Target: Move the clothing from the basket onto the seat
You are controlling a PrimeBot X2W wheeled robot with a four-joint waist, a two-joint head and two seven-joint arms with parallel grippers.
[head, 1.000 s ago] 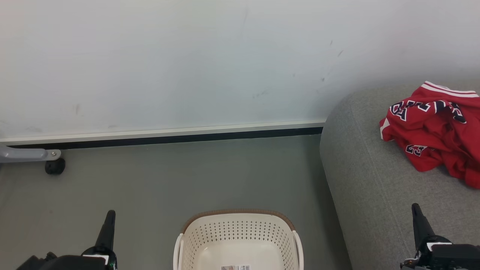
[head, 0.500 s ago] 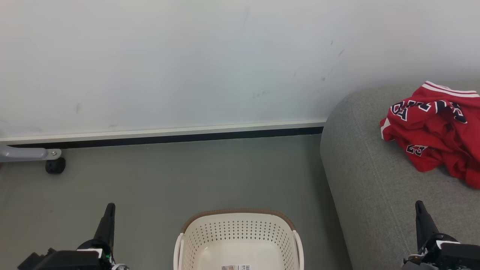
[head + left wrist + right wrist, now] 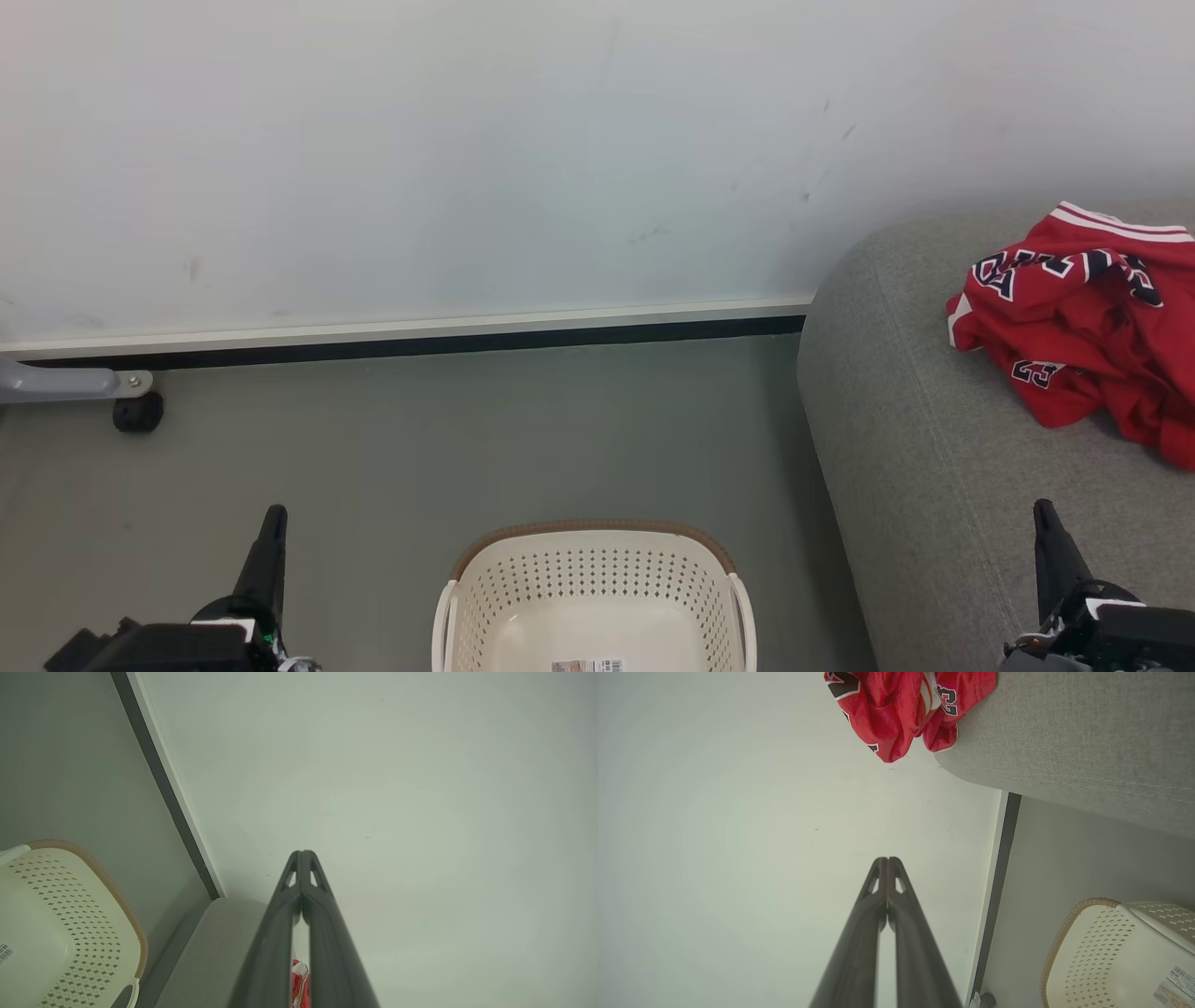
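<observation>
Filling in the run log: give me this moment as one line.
clothing: heaped on seat | basket: no clothing seen inside | left gripper: shut, holding nothing | right gripper: shut, holding nothing

The red clothing [image 3: 1092,336] has the number 23 on it. Its big dark letters are too crumpled to read. A barcode sticker [image 3: 586,665] lies on the floor of the basket [image 3: 597,569]; its print is too small to read.

Setting, as I read it: a home-like room, sparsely staged. I log a grey upholstered seat [image 3: 934,485], laundry basket [image 3: 597,569] on grey floor [image 3: 467,439], scuffed white wall [image 3: 467,140], skirting board [image 3: 420,329], castered metal leg [image 3: 93,385].
</observation>
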